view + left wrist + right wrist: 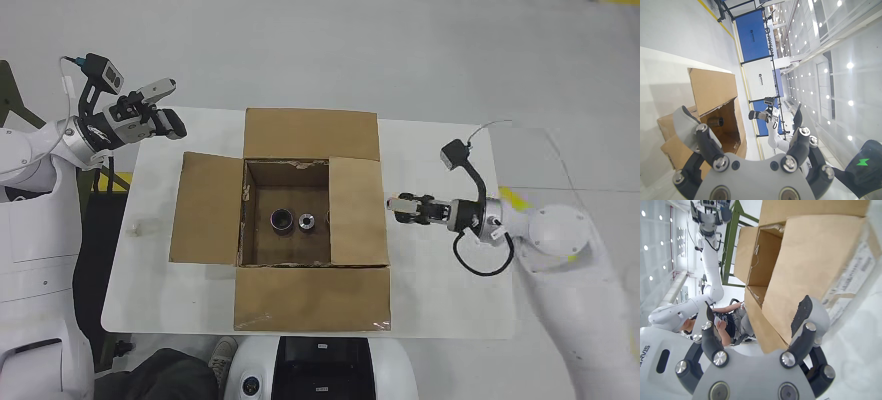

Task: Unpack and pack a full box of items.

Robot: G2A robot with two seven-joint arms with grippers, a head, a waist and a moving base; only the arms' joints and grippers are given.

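Your left gripper (170, 108) and right gripper (394, 208) are spread, empty; the cylinders (281, 219) sit deep in the box (310, 135) beyond the right jaws, so you risk snagging its flap (358, 215) reaching in.

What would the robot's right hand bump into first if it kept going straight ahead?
Most likely the cardboard box flap, which lies folded inward right in front of the right hand. Height is hard to judge, so the hand might just skim over it.
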